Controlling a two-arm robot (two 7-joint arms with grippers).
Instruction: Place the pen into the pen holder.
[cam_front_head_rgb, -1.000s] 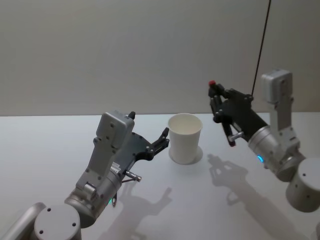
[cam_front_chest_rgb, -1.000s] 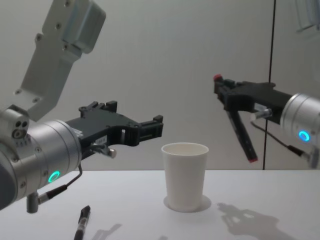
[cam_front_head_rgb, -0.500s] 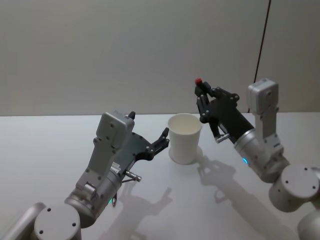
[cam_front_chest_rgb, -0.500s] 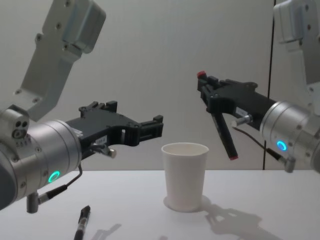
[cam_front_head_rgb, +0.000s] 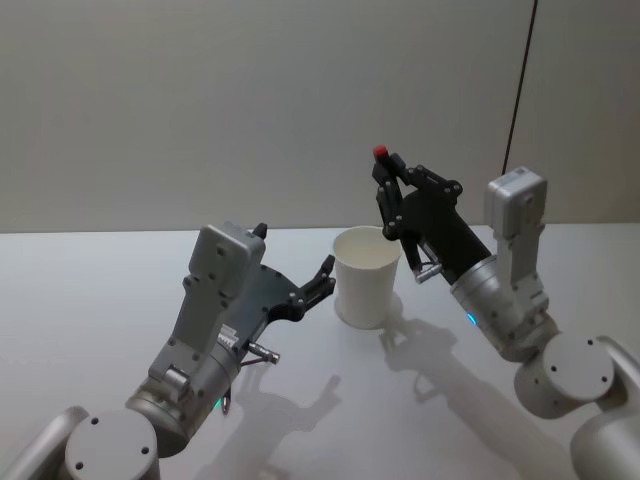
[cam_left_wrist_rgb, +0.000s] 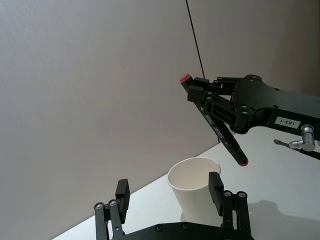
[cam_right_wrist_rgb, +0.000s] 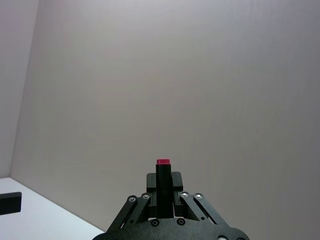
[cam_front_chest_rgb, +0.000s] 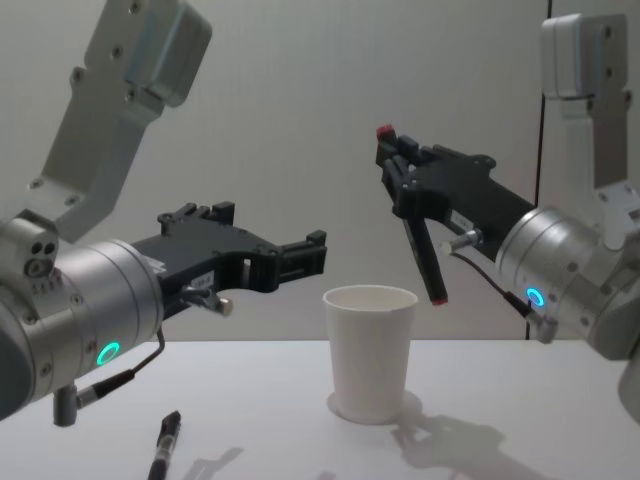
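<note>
Chest view, right jaws gripping slim black pen (cam_front_chest_rgb: 425, 262) near tapered paper cup (cam_front_chest_rgb: 370, 350), left jaws apart

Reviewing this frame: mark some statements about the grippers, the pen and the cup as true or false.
1. The right gripper is shut on a black pen with red ends. True.
2. The pen's lower tip is already inside the white paper cup. False: the tip hangs in the air close to the rim, outside the cup.
3. The left gripper has its jaws shut on something. False: the jaws stand open and hold nothing, beside the cup.
4. The cup stands upright on the white table. True.
5. A second dark pen lies on the table under the left arm. True.
</note>
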